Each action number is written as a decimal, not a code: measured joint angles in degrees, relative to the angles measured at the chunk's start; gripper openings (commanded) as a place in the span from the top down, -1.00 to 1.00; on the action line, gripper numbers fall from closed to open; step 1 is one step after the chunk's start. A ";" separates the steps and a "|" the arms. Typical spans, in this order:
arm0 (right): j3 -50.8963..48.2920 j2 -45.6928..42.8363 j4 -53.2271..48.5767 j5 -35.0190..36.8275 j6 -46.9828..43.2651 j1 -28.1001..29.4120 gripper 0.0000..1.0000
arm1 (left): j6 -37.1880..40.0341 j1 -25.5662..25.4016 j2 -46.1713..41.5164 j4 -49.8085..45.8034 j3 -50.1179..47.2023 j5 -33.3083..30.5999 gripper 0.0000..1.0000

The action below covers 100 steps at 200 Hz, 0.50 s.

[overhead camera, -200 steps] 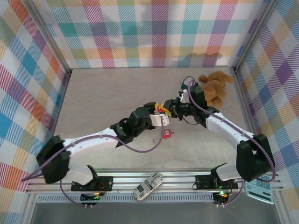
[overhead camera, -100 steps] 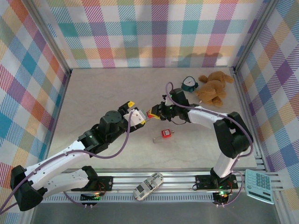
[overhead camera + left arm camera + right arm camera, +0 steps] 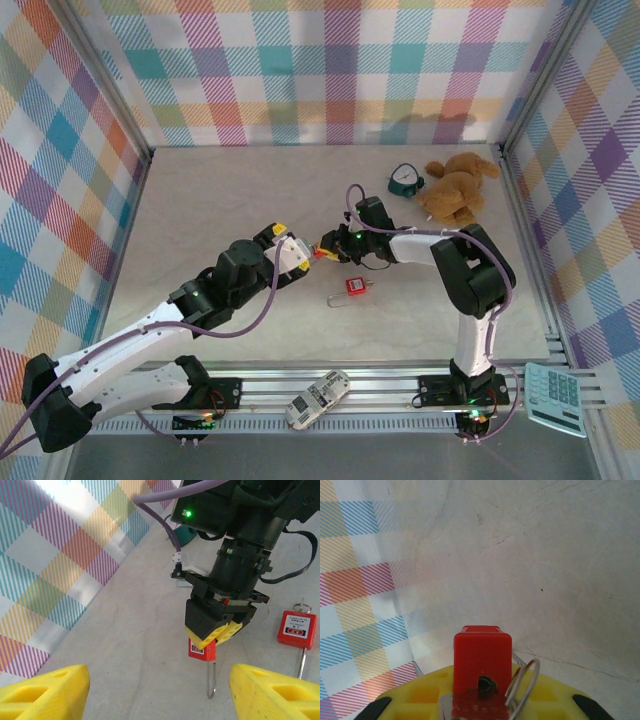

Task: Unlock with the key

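Red padlock (image 3: 202, 649) is gripped by right jaws, shackle (image 3: 211, 680) hanging | left jaws are held open, facing it, apart | keyhole (image 3: 485, 684) and wire ring (image 3: 522, 680) are shown at right wrist | second red padlock (image 3: 352, 287) is seen on desk (image 3: 220, 200) from overhead

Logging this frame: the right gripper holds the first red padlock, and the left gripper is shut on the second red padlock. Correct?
Not quite. The left gripper is open and empty; the second red padlock lies on the table. The right gripper does hold the first red padlock. The left wrist view shows it.
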 measured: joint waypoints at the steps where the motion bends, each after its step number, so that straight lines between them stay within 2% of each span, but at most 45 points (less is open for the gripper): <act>1: 0.04 0.04 0.00 -0.02 0.02 0.00 0.77 | -0.04 0.02 0.00 0.00 -0.02 0.00 -0.47; 100: 1.09 2.56 -0.26 0.52 -0.70 -0.02 0.64 | -5.99 0.02 -0.48 0.20 -2.10 -0.42 -0.55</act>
